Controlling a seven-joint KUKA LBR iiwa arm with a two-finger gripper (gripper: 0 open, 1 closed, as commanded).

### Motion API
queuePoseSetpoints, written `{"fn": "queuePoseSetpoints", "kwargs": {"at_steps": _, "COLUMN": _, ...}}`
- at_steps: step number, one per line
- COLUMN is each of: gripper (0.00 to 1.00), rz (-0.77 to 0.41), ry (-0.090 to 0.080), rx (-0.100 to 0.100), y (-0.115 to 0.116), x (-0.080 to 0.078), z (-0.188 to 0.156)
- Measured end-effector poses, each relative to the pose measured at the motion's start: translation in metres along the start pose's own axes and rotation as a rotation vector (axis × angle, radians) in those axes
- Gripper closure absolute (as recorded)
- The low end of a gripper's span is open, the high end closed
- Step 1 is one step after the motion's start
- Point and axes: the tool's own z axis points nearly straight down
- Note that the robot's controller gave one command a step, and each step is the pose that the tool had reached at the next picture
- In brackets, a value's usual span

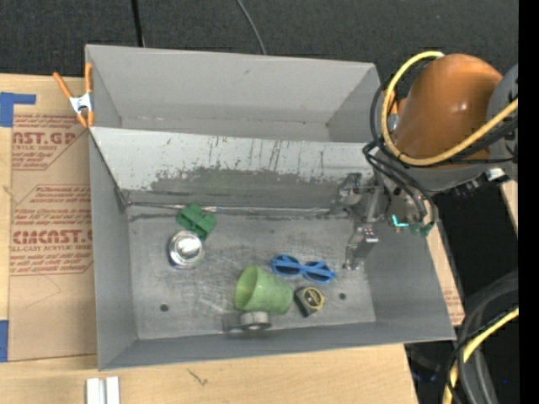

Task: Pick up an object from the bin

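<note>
I am looking down past the arm's wrist, and the gripper [356, 257] is blending into the scratched grey metal behind it, so I cannot tell whether it is apart or together. The upper arm is getting cut off at the right edge, with its glossy orange cover [445, 106] and looping yellow and black cables [396, 99] crowding over the corner of the bin [227, 99]. The arm is reaching in from the right and pointing the gripper down and leftward, its tip hanging low over the right part of the bin floor. The nearest thing is lying just beside that tip, to its left: a pair of blue glasses [301, 268], plastic-looking, flat on the floor. Below them a pale green cup [263, 290] is lying on its side, partly hiding a grey disc [253, 321] against the near wall. A small dark and yellow piece [310, 300] is sitting just beside the cup's right side; I am not making out what it is. Well to the left, a shiny silver cap [185, 249] is catching the light, with a green block [196, 220] just above it.
</note>
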Motion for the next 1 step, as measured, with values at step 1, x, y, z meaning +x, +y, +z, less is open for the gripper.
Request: {"fn": "queuePoseSetpoints", "kwargs": {"at_steps": 1, "gripper": 0.00, "rz": -0.160, "ry": 0.000, "rx": -0.001, "y": 0.0132, "x": -0.0061, "z": 0.1349}}
